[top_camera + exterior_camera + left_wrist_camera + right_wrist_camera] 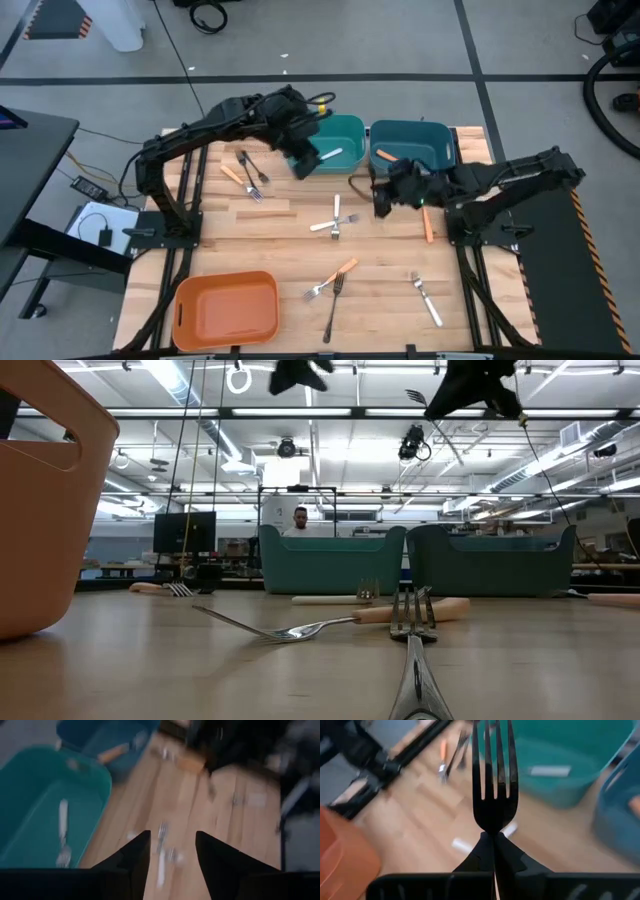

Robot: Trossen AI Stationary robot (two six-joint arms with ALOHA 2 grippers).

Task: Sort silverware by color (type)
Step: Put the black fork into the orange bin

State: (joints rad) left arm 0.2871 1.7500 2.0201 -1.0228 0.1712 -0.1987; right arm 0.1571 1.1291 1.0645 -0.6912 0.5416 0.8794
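Black fork (493, 780) upright, clamped in right hand (493, 840); left hand (172, 851) fingers apart, beside teal bin (30, 805).

Wood-plank table (300, 250); glossy black fork (493, 780); plastic orange bin (225, 310).

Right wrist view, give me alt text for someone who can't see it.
The right hand is shut on the handle of a slim all-black fork, tines pointing away from the camera. Beyond it lie the light wooden tabletop, a teal plastic bin holding a white-handled fork, and an orange plastic bin at one edge.
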